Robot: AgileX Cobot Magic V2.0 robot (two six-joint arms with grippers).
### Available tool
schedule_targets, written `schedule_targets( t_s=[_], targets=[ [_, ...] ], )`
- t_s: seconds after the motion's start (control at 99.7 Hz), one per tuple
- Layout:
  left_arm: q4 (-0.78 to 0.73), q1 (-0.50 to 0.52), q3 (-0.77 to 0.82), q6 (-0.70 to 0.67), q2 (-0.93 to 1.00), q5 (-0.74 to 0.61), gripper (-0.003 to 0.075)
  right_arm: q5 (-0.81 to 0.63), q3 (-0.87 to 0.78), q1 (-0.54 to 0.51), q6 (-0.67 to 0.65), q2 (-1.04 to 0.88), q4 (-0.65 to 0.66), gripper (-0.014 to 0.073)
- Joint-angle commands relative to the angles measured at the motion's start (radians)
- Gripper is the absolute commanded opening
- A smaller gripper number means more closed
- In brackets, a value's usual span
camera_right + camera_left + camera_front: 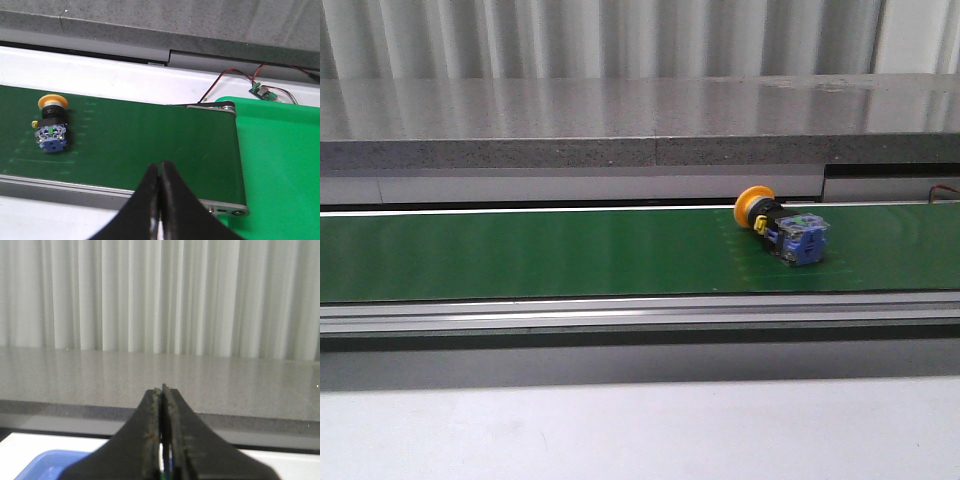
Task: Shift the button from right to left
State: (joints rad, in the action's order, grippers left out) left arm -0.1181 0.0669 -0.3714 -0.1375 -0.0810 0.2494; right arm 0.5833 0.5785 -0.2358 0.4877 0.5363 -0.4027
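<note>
The button (pixel 781 226) lay on its side on the green belt (pixel 520 255), well apart from the right tool (pixel 160 175), out ahead of it and off to one side. That tool was pinched narrow, holding nothing; the left tool (pixel 163 395) was likewise closed and empty, with a blue tray (pixel 45 465) near it. The round cap might let the button roll away under a clumsy pinch, and if the belt ran, the button could drift off.
</note>
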Motion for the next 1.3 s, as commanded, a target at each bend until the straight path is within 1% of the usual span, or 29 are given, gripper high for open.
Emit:
schedule_targets(
  t_s=[0.0, 0.08, 0.251, 0.401, 0.471, 0.672, 0.862, 0.962, 1.033, 1.103, 1.113, 1.123, 1.133, 1.143, 1.153, 1.173, 1.183, 1.193, 1.203, 1.213, 1.223, 1.243, 1.273, 1.293],
  targets=[
    [0.0, -0.009, -0.139, -0.008, -0.096, 0.106, -0.002, -0.07, 0.026, -0.001, 0.01, 0.003, -0.026, -0.0068],
    [0.0, -0.009, -0.245, -0.008, -0.186, 0.229, -0.002, -0.07, 0.026, -0.001, 0.01, 0.003, -0.026, -0.0068],
    [-0.002, -0.009, -0.406, -0.002, -0.347, 0.384, -0.002, -0.07, 0.026, -0.001, 0.01, 0.003, -0.026, -0.0068],
    [0.003, -0.009, -0.495, -0.002, -0.474, 0.518, -0.002, -0.07, 0.026, -0.001, 0.01, 0.003, -0.026, -0.0068],
    [0.034, -0.009, -0.511, -0.002, -0.519, 0.582, -0.002, -0.07, 0.026, -0.001, 0.01, 0.003, -0.026, -0.0068],
    [0.053, -0.009, -0.511, -0.002, -0.598, 0.625, -0.002, -0.07, 0.026, -0.001, 0.01, 0.003, -0.026, -0.0068],
    [0.049, -0.009, -0.511, 0.0, -0.619, 0.633, -0.0019, -0.07, 0.026, -0.001, 0.01, 0.003, -0.026, -0.0068],
    [0.043, -0.009, -0.511, 0.058, -0.619, 0.633, -0.0009, -0.069, 0.026, -0.001, 0.01, 0.003, -0.026, -0.0068],
    [0.045, -0.009, -0.509, 0.079, -0.619, 0.633, 0.0057, -0.069, 0.026, -0.001, 0.01, 0.003, -0.026, -0.0068],
    [0.059, -0.009, -0.509, 0.079, -0.619, 0.633, 0.0193, -0.069, 0.026, -0.001, 0.01, 0.003, -0.026, -0.0068],
    [0.059, -0.009, -0.507, 0.079, -0.619, 0.633, 0.023, -0.069, 0.026, -0.001, 0.01, 0.003, -0.026, -0.0068],
    [0.061, -0.009, -0.507, 0.079, -0.619, 0.633, 0.0249, -0.069, 0.026, -0.001, 0.01, 0.003, -0.026, -0.0068],
    [0.061, -0.009, -0.507, 0.079, -0.619, 0.633, 0.0288, -0.069, 0.026, -0.001, 0.01, 0.003, -0.026, -0.0068],
    [0.063, -0.009, -0.505, 0.079, -0.619, 0.633, 0.0309, -0.069, 0.026, -0.001, 0.01, 0.003, -0.026, -0.0068],
    [0.061, -0.009, -0.506, 0.079, -0.619, 0.633, 0.0351, -0.069, 0.026, -0.001, 0.01, 0.003, -0.026, -0.0068],
    [0.061, -0.009, -0.506, 0.079, -0.619, 0.633, 0.0394, -0.069, 0.026, -0.001, 0.01, 0.003, -0.026, -0.0068],
    [0.061, -0.009, -0.506, 0.079, -0.619, 0.631, 0.0437, -0.069, 0.026, -0.001, 0.01, 0.003, -0.026, -0.0068],
    [0.061, -0.009, -0.506, 0.079, -0.619, 0.631, 0.0457, -0.069, 0.026, -0.001, 0.01, 0.003, -0.026, -0.0068],
    [0.061, -0.009, -0.506, 0.079, -0.619, 0.629, 0.0498, -0.069, 0.026, -0.001, 0.01, 0.003, -0.026, -0.0068],
    [0.061, -0.009, -0.506, 0.079, -0.619, 0.629, 0.0517, -0.069, 0.026, -0.001, 0.01, 0.003, -0.026, -0.0068],
    [0.061, -0.009, -0.506, 0.079, -0.619, 0.627, 0.0554, -0.069, 0.026, -0.001, 0.01, 0.003, -0.026, -0.0068],
    [0.061, -0.009, -0.506, 0.079, -0.619, 0.622, 0.0587, -0.069, 0.026, -0.001, 0.01, 0.003, -0.026, -0.0068],
    [0.061, -0.009, -0.506, 0.079, -0.619, 0.615, 0.0656, -0.069, 0.026, -0.001, 0.01, 0.003, -0.026, -0.0068],
    [0.061, -0.009, -0.506, 0.079, -0.619, 0.609, 0.0685, -0.069, 0.026, -0.001, 0.01, 0.003, -0.026, -0.0068]
  ],
)
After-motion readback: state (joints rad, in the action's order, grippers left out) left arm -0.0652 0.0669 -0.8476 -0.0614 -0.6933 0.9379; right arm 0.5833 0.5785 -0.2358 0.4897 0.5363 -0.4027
